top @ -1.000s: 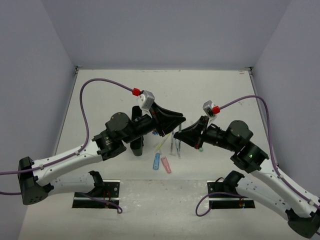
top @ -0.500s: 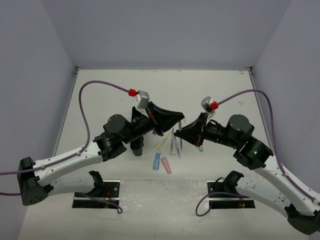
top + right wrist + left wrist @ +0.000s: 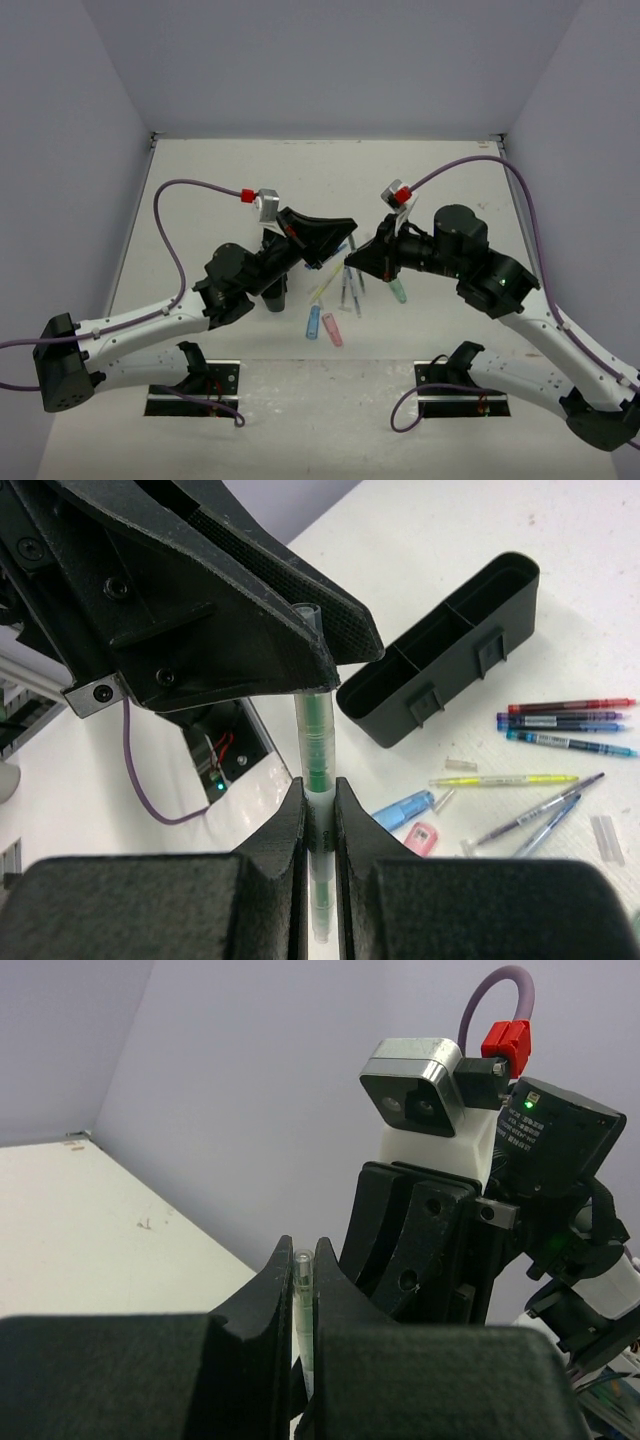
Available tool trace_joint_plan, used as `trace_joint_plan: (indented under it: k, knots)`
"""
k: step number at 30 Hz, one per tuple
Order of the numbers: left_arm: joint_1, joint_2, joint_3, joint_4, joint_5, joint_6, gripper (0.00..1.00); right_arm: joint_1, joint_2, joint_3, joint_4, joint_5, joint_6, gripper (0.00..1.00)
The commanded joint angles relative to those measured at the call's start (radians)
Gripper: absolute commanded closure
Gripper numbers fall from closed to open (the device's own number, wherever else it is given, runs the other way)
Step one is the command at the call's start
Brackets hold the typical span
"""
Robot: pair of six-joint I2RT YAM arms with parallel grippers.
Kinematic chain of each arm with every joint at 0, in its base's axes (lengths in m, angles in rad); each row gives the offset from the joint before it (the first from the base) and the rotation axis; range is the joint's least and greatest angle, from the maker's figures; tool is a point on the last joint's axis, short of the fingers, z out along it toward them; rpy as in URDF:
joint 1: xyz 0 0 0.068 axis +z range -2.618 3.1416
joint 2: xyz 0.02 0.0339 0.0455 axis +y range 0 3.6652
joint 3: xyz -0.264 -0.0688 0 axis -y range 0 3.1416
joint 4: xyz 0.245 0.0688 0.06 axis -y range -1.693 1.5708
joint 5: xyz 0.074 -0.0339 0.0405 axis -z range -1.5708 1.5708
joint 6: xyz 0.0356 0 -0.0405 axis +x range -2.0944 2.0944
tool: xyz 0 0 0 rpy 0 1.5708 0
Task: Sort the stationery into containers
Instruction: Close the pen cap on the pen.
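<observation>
Your right gripper (image 3: 320, 798) is clamped narrow on the lower part of a clear-barrelled green pen (image 3: 317, 730), and your left gripper (image 3: 302, 1260) is pinched on the same pen's upper end, so both pincers hold it at once. The pen hangs in the air over the middle of the tabletop, with the two grippers tip to tip. Below it, the black organiser (image 3: 460, 675) stands upright just left of the centre, its open compartments facing up; your left arm hides most of it in the overhead view. A red pen (image 3: 570, 706), a purple pen (image 3: 560, 720) and a blue pen (image 3: 570, 742) lie side by side near the centre. A yellow-green pen (image 3: 505, 779) lies close to them. Towards the near edge you have a short blue piece (image 3: 405, 807) and a pink piece (image 3: 422, 837) just beside each other, and a green piece (image 3: 398, 291) rests to their right, under your right arm.
</observation>
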Motion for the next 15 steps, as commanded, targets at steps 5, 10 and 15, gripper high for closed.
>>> trace_joint_plan:
  k: [5,10,15]
  knots:
    - [-0.070,0.038,-0.091,-0.267,0.197,-0.017,1.00,-0.103,0.035,0.154,0.369,0.118,0.027,1.00]
    - [-0.093,0.039,-0.114,-0.271,0.156,-0.031,1.00,-0.117,0.062,0.178,0.391,0.081,0.018,1.00]
    - [-0.092,0.009,-0.060,-0.389,0.128,-0.004,1.00,-0.168,0.006,0.093,0.456,0.070,0.060,1.00]
